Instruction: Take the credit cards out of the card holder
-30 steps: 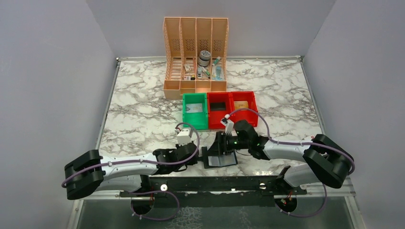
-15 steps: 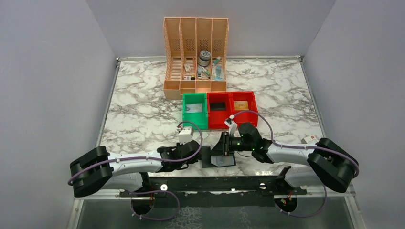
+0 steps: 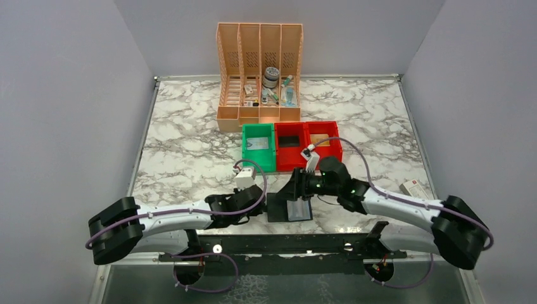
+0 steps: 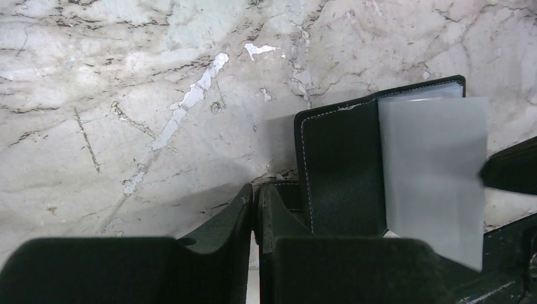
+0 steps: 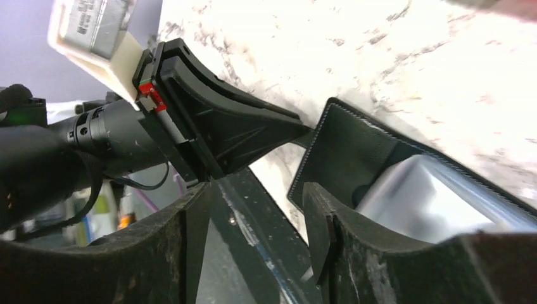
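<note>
Card holder (image 3: 282,209) lies open on the worktop (image 3: 190,145) at the near edge, between the arms. The left gripper (image 4: 254,193) is pressed together, pinching its tab corner as far as I can tell; the right gripper (image 5: 256,196) is spread and holding nothing, just over the far side. The translucent plastic sleeves are toward the right arm, long axis parallel to the fold, so I'd pull with the right. Left wrist shows a right finger at the sleeves' edge; the top view hides that.

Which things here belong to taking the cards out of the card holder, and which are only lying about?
For the job: card holder; its translucent plastic sleeves; left claw, shut at its edge; right claw, open.
Lying about: green bin; two red bins; peach file rack holding small items; small white box.
</note>
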`<state>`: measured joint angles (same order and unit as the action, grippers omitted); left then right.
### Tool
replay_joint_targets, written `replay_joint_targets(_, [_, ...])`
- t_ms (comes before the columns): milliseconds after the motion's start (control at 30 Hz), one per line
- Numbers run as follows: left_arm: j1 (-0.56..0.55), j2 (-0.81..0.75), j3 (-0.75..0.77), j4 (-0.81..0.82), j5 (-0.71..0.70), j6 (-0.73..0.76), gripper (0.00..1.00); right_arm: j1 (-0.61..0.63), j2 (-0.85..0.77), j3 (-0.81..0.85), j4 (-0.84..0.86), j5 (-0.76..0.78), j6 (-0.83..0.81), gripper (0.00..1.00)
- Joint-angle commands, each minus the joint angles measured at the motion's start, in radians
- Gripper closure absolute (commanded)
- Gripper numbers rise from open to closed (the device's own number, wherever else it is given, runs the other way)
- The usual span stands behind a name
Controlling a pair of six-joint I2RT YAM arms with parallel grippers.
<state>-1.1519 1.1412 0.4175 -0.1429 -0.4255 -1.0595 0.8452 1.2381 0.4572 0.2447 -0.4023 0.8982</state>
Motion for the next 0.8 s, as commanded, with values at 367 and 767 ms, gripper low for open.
replay_joint_targets(367, [0.009, -0.055, -0.014, 0.026, 0.027, 0.026, 0.98, 0.003, -0.257, -0.143, -0.318, 0.176, 0.029, 0.39])
replay_joint_targets(767, [0.01, -0.014, 0.0, 0.045, 0.068, 0.056, 1.0, 0.003, -0.155, -0.117, -0.08, 0.01, 0.027, 0.4])
